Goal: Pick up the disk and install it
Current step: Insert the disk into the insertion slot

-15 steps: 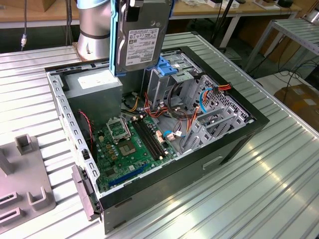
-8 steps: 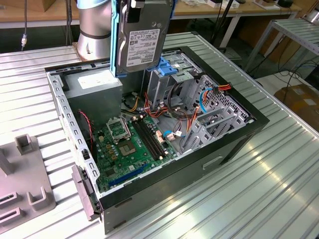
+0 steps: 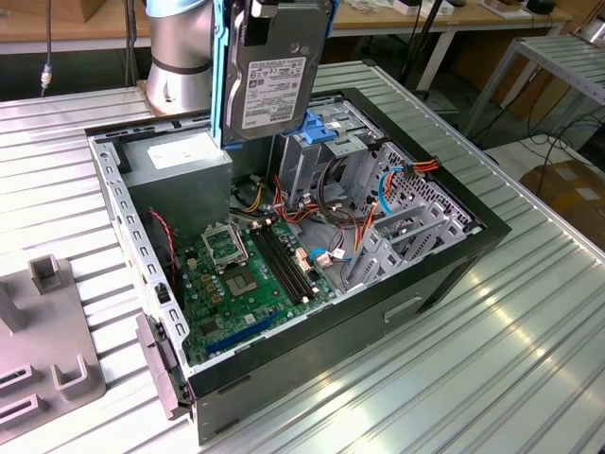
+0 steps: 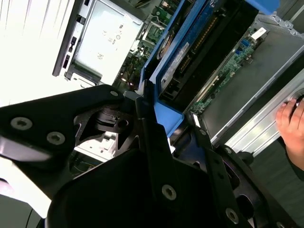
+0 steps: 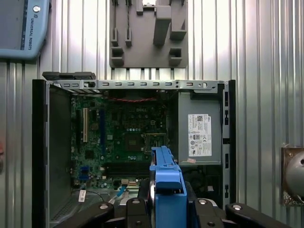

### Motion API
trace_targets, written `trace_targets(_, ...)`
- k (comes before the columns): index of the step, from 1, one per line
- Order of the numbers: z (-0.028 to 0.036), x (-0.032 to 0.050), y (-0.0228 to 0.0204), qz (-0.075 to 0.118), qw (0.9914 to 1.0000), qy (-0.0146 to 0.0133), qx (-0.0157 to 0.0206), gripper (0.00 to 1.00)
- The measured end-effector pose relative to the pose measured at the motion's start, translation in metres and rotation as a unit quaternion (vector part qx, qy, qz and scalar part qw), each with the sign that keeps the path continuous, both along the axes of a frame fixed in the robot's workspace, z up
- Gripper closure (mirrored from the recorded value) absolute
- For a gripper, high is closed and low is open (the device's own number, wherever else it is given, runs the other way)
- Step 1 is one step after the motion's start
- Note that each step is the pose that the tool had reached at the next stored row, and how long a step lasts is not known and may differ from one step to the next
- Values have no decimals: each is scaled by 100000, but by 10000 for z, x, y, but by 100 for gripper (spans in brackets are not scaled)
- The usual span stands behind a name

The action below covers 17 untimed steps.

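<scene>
A ribbed metal table [image 3: 492, 359] carried the work, with wooden workbenches [image 3: 378, 19] along the room's far side at twelve o'clock in the exterior view. One open computer case [image 3: 416, 303] lay on its side at the table's centre. Inside it were one green motherboard [image 3: 246, 284] toward seven o'clock and one grey power supply [image 3: 180, 161] at ten o'clock. One grey holder [image 3: 57, 378] sat on the table at eight o'clock, apart from the case. One disk [image 3: 279, 76] hung upright above the case at twelve o'clock, its label facing the camera and blue rails along its edges. The gripper [image 5: 167, 204] pinched the disk from above, its black fingers closed on either side of the rails. One hand [image 4: 292, 126] showed beside the case in the second wrist view.
</scene>
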<state>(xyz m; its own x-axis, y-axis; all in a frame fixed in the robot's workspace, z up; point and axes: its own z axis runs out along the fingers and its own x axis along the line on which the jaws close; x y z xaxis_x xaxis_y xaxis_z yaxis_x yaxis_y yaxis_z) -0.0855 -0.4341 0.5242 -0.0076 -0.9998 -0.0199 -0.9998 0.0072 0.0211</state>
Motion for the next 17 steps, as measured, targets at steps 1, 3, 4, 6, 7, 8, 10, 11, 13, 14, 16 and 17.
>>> trace_targets(1,-1,3,-2,-2,100000,-5,7,63)
trace_targets(3,-1,10,-3,0,100000,-2,3,63)
trace_targets(4,-1,14,-4,-1,100000,-4,5,63)
trace_targets(6,-1,20,-5,-1,100000,-4,7,63)
trace_targets(7,0,25,-4,-4,100000,-2,2,63)
trace_targets(8,0,28,-4,-2,100000,-2,3,63)
trace_targets(10,-1,32,-4,-5,100000,-4,6,63)
trace_targets(11,-1,33,-4,-2,100000,-3,6,63)
trace_targets(13,-1,34,-4,-2,100000,-4,9,63)
trace_targets(14,-1,34,-4,-2,100000,-5,7,63)
trace_targets(16,0,34,-14,5,100000,-4,5,63)
trace_targets(17,-1,34,-19,1,100000,-5,10,63)
